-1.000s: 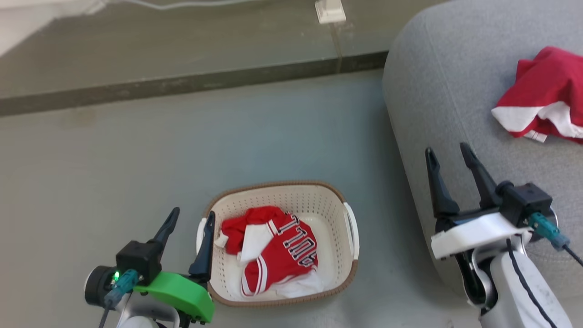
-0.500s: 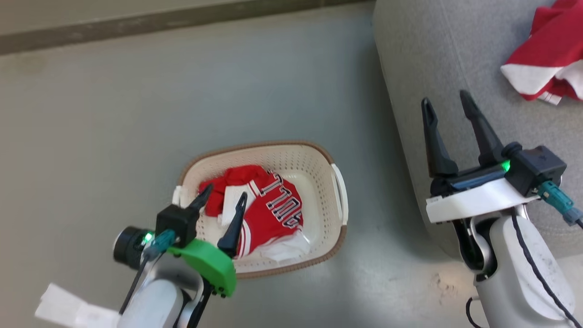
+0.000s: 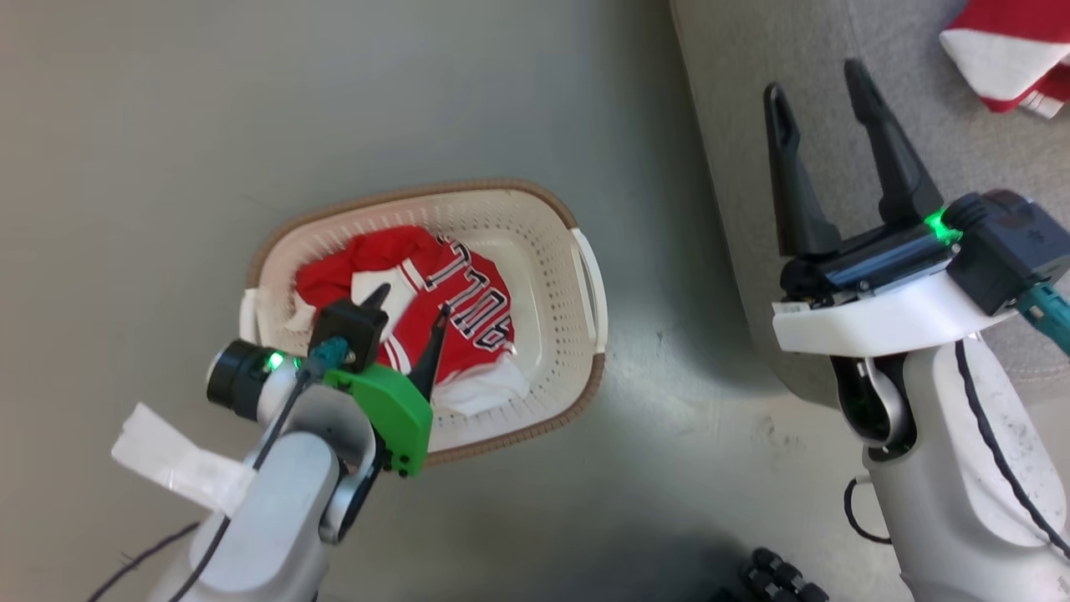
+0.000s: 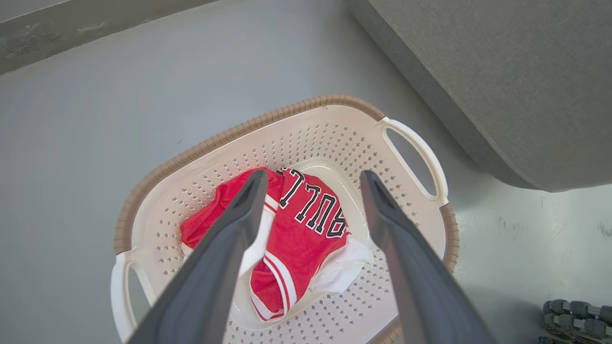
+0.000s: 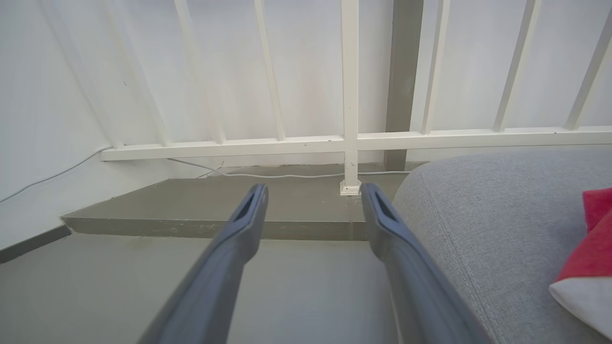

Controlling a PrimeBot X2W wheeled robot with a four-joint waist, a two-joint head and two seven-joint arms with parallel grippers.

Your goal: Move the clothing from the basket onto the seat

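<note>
The cream basket (image 3: 543, 242) (image 4: 334, 129) stands on the grey floor and holds red-and-white clothing with black-outlined lettering (image 3: 456, 309) (image 4: 306, 224). My left gripper (image 3: 410, 303) (image 4: 311, 179) hangs open above that garment, fingers pointing down into the basket without touching it. A second red-and-white garment (image 3: 1011, 50) (image 5: 588, 258) lies on the grey seat (image 3: 752, 100) (image 5: 483, 215) at the right. Beside the seat's left edge my right gripper (image 3: 815, 79) (image 5: 313, 191) is raised and open, holding nothing.
In the right wrist view a white railing (image 5: 349, 138) and a low grey step (image 5: 201, 210) stand beyond the floor, with a white cable (image 5: 267, 174) along the wall. A small dark ribbed wheel of my base stands on the floor.
The head camera has tilted down, shifting the whole picture upward. My left gripper has moved from beside the basket's left handle to over the lettered garment, still open.
</note>
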